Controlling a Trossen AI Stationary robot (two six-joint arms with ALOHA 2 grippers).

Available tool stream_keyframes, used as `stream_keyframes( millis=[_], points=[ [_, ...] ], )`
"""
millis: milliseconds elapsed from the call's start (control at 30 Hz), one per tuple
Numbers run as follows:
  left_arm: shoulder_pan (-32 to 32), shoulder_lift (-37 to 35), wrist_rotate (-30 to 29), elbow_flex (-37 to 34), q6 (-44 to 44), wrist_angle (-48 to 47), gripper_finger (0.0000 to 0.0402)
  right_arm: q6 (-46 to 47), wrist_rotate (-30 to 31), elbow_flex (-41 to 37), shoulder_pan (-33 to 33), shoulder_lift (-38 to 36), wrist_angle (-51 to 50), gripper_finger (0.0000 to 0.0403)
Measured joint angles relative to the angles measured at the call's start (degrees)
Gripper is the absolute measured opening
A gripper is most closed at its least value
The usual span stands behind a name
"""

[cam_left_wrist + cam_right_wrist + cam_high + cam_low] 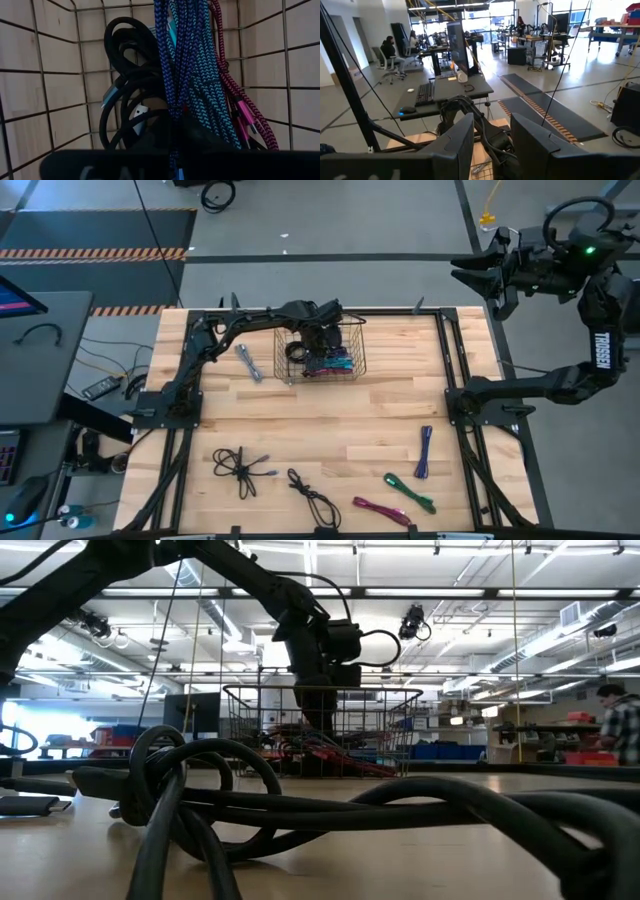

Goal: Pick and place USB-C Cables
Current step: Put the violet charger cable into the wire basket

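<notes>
A wire basket (357,340) stands at the table's far middle, with black (125,60), teal (205,75) and magenta (245,110) USB-C cables lying on its bottom. My left gripper (322,348) reaches down into it, shut on a blue braided cable (170,60). More cables lie loose on the table: a silver-blue one (248,363) left of the basket, and two black (238,470), a magenta (380,508), a green (410,492) and a purple (424,452) one near the front. My right gripper (492,150) is open, raised beyond the table's far right corner (482,275). My left gripper pinches the blue braided cable (173,145) between its two fingers, coming steeply from above into the basket. The gripper's own body hides the exact place. The strands run on from the fingers over the cables in the basket.
The basket's wire walls (60,85) stand close around my left gripper. In the low view a thick black cable bundle (200,790) fills the foreground. Bare wood lies between the basket and the loose cables near the front edge (330,420).
</notes>
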Motion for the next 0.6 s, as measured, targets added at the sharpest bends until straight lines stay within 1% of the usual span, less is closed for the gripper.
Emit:
stream_keyframes(
  millis=[300,400,600],
  points=[
    [-0.13,0.00,0.24,0.00,-0.22,-1.78,0.0016,0.00,0.00,0.00,0.00,0.00,-0.02,0.0135],
    [-0.13,0.00,0.18,0.00,-1.48,-2.02,0.0016,0.00,-0.02,0.00,0.00,0.00,-0.02,0.0135],
    [-0.14,0.00,-2.48,0.00,-1.93,-2.32,0.0016,0.00,-0.02,0.00,0.00,0.00,0.00,0.0135]
  ],
)
